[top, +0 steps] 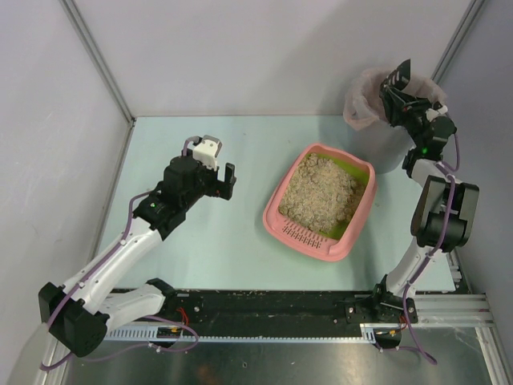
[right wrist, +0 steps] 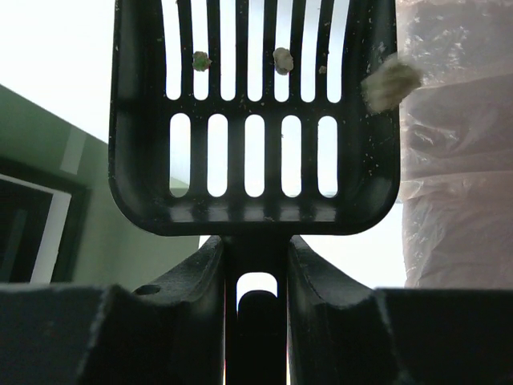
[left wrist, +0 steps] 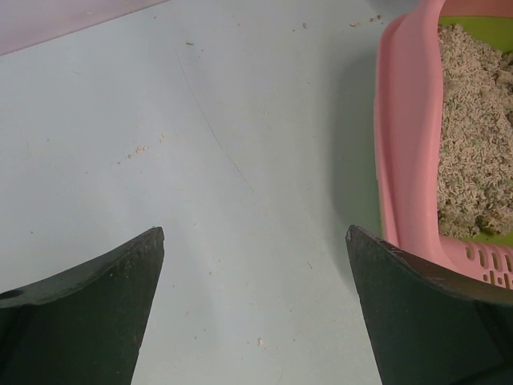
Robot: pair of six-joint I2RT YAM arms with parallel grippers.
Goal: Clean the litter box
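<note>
Right claw (right wrist: 256, 269) of mine is pinched narrow on the handle of the black slotted scoop (right wrist: 255, 120), held up over the grey bucket (top: 386, 148) with its pinkish bag (right wrist: 457, 160) at the table's far right. A few crumbs (right wrist: 282, 58) cling to the slots. My left claw (left wrist: 255, 241) hangs wide open above the table (left wrist: 200, 120), holding nothing. The litter box (top: 276, 216) sits mid-table between my arms, just right of that open claw, with sandy litter (top: 321, 192) inside.

Soft, even light; faint shadow beside the litter box (left wrist: 405, 144). My right wrist view is backlit, the scoop (right wrist: 252, 107) silhouetted against glare.
</note>
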